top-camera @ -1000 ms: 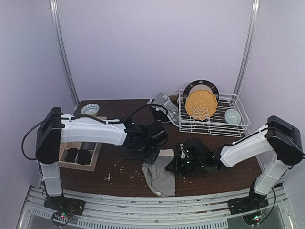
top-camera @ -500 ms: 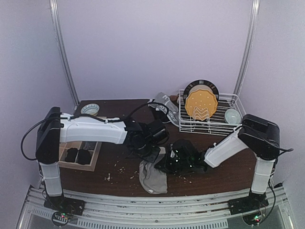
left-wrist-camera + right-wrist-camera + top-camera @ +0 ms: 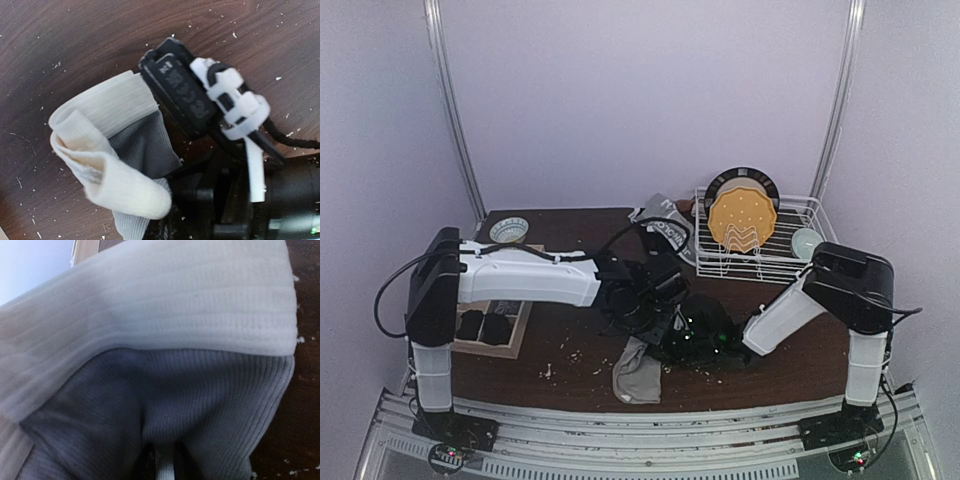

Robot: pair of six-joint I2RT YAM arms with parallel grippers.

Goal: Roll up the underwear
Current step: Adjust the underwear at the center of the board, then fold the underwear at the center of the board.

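Since a second ago, the grey underwear (image 3: pixel 640 372) has drawn in from a loose spread to a narrower bundle, and your right arm has swung in toward the middle. The cloth lies on the surface (image 3: pixel 798 362) near its front edge, between the two arms. Its white waistband (image 3: pixel 110 107) is doubled over on itself with the grey body tucked beneath, which looks like the first turn of a roll.

Your left claw (image 3: pixel 655 305) sits just behind the bundle, pressed together; whether any cloth is caught in it you cannot tell from these views. It probably anchors the far edge so the fold does not spring back. Your right claw (image 3: pixel 688 338) is against the bundle's side, and cloth fills its camera so fully that the fingers are hidden: spread or pinching, you cannot tell.

Crumbs (image 3: pixel 575 352) lie scattered near the cloth. Further left, a tray (image 3: pixel 526 318) holds black rolls (image 3: pixel 483 327), likely where finished pieces go. A lettered pair (image 3: pixel 665 225) waits at the back beside the dish rack (image 3: pixel 825 262).
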